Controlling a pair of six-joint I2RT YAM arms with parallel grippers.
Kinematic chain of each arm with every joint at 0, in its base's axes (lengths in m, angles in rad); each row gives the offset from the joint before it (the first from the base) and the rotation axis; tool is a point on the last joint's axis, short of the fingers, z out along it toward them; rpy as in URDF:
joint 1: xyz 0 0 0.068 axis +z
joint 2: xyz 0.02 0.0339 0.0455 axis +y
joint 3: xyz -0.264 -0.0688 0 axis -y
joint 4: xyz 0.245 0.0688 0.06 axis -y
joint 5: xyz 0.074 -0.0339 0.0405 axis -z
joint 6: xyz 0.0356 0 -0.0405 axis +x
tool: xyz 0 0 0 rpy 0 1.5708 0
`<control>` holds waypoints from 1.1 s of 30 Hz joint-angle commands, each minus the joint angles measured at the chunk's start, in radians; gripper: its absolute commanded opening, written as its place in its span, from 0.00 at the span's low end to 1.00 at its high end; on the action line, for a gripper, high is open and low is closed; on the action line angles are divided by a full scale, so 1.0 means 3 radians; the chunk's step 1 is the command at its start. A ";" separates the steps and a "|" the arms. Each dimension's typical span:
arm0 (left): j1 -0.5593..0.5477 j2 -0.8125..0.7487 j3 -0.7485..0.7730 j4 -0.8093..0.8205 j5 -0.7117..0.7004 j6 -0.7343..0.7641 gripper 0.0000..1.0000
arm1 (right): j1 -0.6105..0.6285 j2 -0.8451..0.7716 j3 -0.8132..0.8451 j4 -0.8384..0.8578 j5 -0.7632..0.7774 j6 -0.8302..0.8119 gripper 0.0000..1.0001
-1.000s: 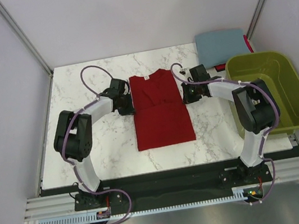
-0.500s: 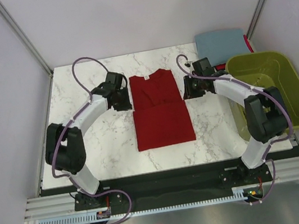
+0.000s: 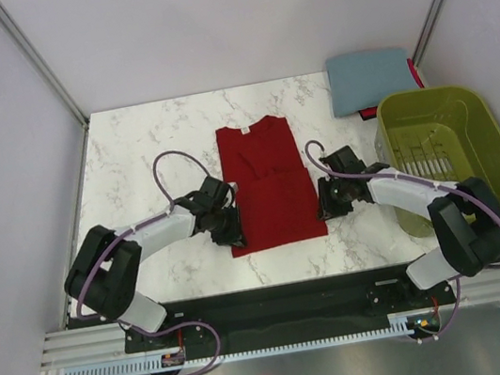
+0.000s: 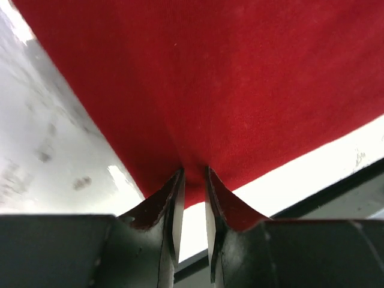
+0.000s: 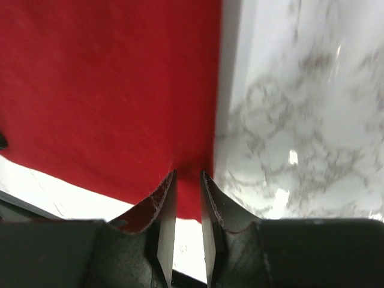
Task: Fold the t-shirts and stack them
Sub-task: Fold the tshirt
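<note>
The dark red t-shirt [image 3: 268, 180] lies flat on the marble table, sleeves folded in, collar at the far end. My left gripper [image 3: 236, 232] is low at its near left hem corner. My right gripper [image 3: 321, 205] is at its near right edge. In the left wrist view the jaws [image 4: 194, 171] stand a narrow gap apart, tips against the red cloth [image 4: 228, 84], with table showing through the gap. The right wrist view shows the same: jaws [image 5: 187, 173] narrowly apart at the shirt's edge [image 5: 108, 90]. The slate blue-grey t-shirt [image 3: 368, 79] lies folded at the far right.
The olive-green slatted basket [image 3: 496, 148] stands at the table's right edge, close beside my right arm. A sliver of red cloth [image 3: 415, 69] shows under the blue-grey shirt. White marble table [image 3: 148, 146] shows left of the shirt; its near edge is nearer me than both grippers.
Both grippers have moved from the shirt's upper sides down towards me, to the near hem corners. The shirt has not visibly shifted.
</note>
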 commanded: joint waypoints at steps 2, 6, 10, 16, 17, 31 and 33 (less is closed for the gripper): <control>-0.0119 -0.0289 -0.0292 0.0276 -0.0054 -0.0267 0.28 | 0.0031 -0.0256 -0.0298 0.0123 0.0198 0.0212 0.28; -0.0155 -0.0492 -0.0380 0.0266 0.0007 -0.0222 0.32 | 0.0031 -0.0404 -0.0447 0.0097 0.0244 0.0258 0.30; -0.0144 -0.0748 -0.0196 -0.0040 -0.0069 -0.0160 0.44 | 0.0031 -0.0567 -0.0314 -0.0127 0.0249 0.0355 0.35; -0.0114 -0.1335 -0.0348 -0.0164 -0.0304 -0.0313 0.52 | 0.0046 -0.0905 -0.0498 -0.0220 0.0382 0.0978 0.41; -0.0038 -0.1408 -0.0420 -0.0108 -0.0254 -0.0359 0.53 | 0.0056 -0.0941 -0.0574 -0.0210 0.0398 0.1080 0.43; 0.0229 -0.2185 -0.1586 0.0685 0.0080 -0.1520 0.67 | 0.0291 -0.1330 -0.1015 0.0133 0.0653 0.2370 0.46; 0.0229 -0.2232 -0.1668 0.0736 0.0008 -0.1566 0.67 | 0.0307 -0.1304 -0.1071 0.0148 0.0715 0.2451 0.47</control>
